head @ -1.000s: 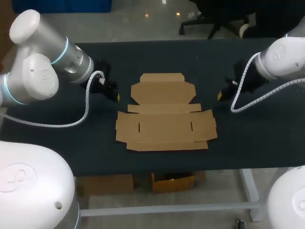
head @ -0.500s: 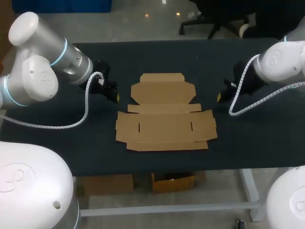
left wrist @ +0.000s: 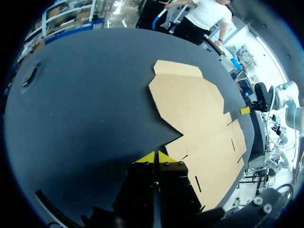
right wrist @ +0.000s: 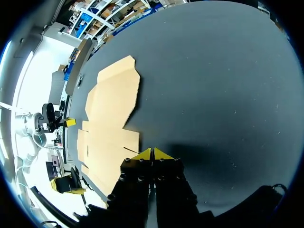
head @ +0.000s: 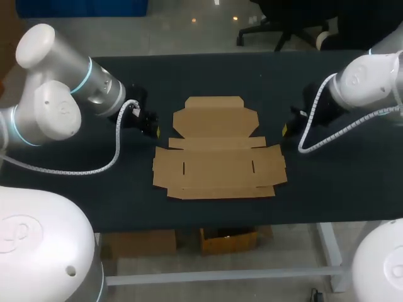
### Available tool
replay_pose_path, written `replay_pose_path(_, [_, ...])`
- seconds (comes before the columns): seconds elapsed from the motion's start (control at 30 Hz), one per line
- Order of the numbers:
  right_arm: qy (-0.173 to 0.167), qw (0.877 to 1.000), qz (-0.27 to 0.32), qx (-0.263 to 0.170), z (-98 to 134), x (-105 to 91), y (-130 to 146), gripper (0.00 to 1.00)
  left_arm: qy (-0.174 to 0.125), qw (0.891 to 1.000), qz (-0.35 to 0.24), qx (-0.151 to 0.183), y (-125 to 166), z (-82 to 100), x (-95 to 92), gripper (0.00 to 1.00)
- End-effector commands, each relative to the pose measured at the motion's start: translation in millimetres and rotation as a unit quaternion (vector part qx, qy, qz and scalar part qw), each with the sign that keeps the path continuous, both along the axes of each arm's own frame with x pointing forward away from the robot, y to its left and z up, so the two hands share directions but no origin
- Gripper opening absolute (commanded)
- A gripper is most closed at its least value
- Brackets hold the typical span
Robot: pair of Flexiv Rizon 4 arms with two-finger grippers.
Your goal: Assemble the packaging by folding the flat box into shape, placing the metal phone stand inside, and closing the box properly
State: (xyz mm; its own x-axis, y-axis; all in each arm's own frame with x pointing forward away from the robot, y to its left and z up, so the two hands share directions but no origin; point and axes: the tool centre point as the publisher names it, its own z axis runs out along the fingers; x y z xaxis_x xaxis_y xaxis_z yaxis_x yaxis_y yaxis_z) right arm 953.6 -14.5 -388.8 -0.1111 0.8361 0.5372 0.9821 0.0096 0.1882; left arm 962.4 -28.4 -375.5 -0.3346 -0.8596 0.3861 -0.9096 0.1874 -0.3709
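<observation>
The flat brown cardboard box (head: 217, 148) lies unfolded in the middle of the dark table (head: 82, 189), its flaps spread out. My left gripper (head: 155, 129) hangs just off the box's left side, shut with nothing in it. In the left wrist view the gripper's (left wrist: 156, 155) yellow tips meet just short of the cardboard's (left wrist: 199, 118) edge. My right gripper (head: 286, 128) sits close to the box's right side, also shut and empty. In the right wrist view its tips (right wrist: 152, 153) touch each other beside the cardboard (right wrist: 111, 118). The metal phone stand shows at the far left of the tabletop in the left wrist view.
Each wrist view catches my other arm's gripper across the box: the right one (left wrist: 247, 110) from the left wrist, the left one (right wrist: 69, 122) from the right wrist. Bare dark tabletop (head: 252, 75) surrounds the box on all sides.
The right gripper has drifted a little inward toward the box, to the left. The box has not moved.
</observation>
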Motion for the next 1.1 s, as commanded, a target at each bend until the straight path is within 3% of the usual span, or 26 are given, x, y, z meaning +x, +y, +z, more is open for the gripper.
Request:
replay_pose_path(0.03, [0.007,1.000,0.008,0.007,-6,7.5,1,0.00,-0.002,1.000,-0.001,0.005,-5,-5.1,3.2,0.00])
replay_pose_path(1.1, [0.008,0.999,0.038,0.028,-29,14.0,19,0.00,0.013,1.000,0.000,-0.014,-12,-22.1,9.2,0.00])
